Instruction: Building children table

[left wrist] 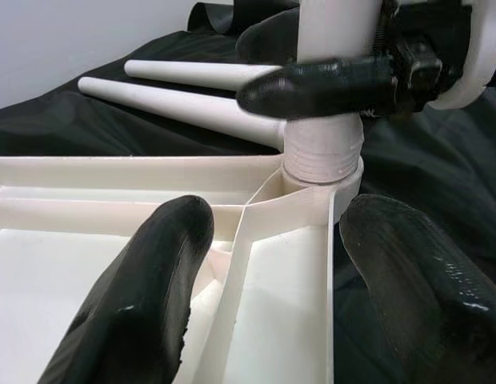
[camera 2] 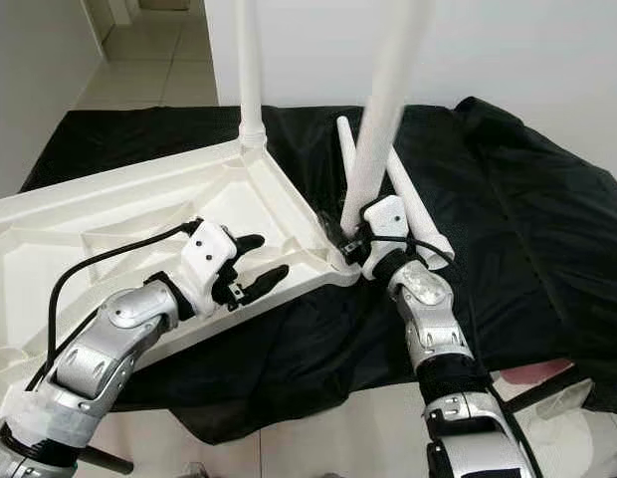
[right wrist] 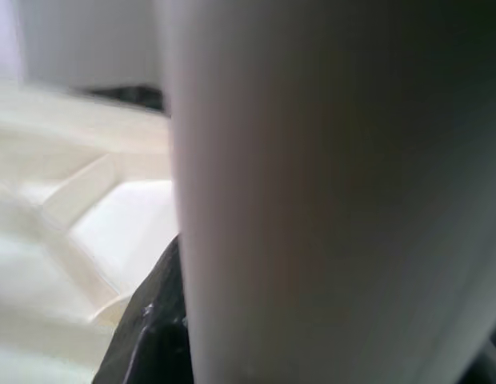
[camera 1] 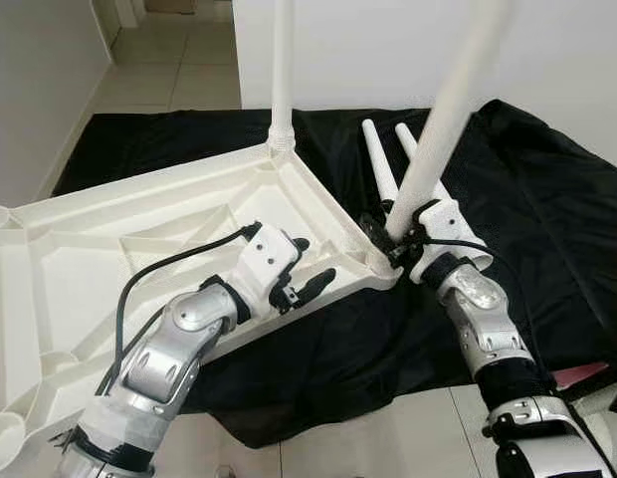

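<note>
A black cloth is covering a table, and the white tabletop is lying on it upside down, ribs facing up. One leg is already standing upright in the far corner socket. Two spare legs are lying on the cloth just beyond the near corner.

The right gripper is pinching the second leg near its base, fingers closed around it, where its threaded end is sitting in the near corner socket. This leg is leaning, not yet standing straight like the first one.

The left gripper is hovering at the tabletop's edge just beside that corner, its fingers spread wide on either side of the rim, not gripping it.

To do this step well, I judge the leg is needing to come upright before any turning, so the thread does not cross; the left gripper closing on the rim would be steadying the tabletop against the twist.

No brand, label or writing is readable anywhere.
</note>
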